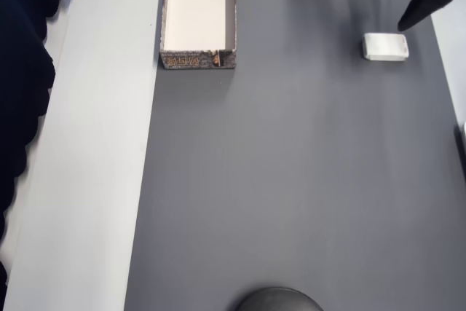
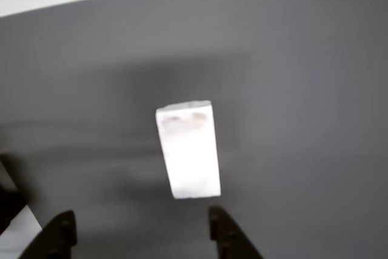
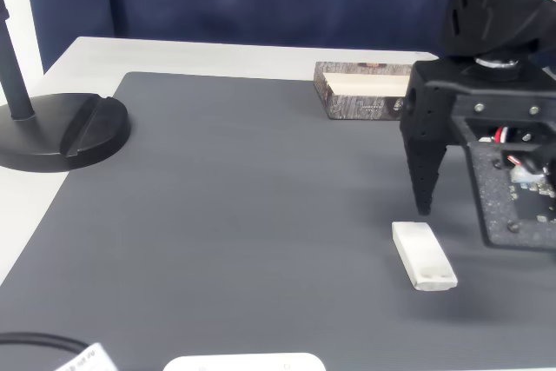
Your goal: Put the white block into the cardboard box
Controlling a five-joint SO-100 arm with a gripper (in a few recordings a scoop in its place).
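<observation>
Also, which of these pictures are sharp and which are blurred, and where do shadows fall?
Wrist view: soft and blurred, the white block has fuzzy edges and a dim shadow behind it on the mat. Overhead view: fairly sharp, even light. Fixed view: sharp, with a faint shadow beside the white block under the open claw.

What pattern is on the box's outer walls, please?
Dark grey-brown print, clearest overhead on the shallow cardboard box.

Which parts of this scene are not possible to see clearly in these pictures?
- Pincer, wrist view: bottom edge cuts off the fingers below their tips.
- Cardboard box, fixed view: the arm covers its right end.
- White block, wrist view: blurred, surface marks unreadable.
- Box print, overhead view: too small to read.
</observation>
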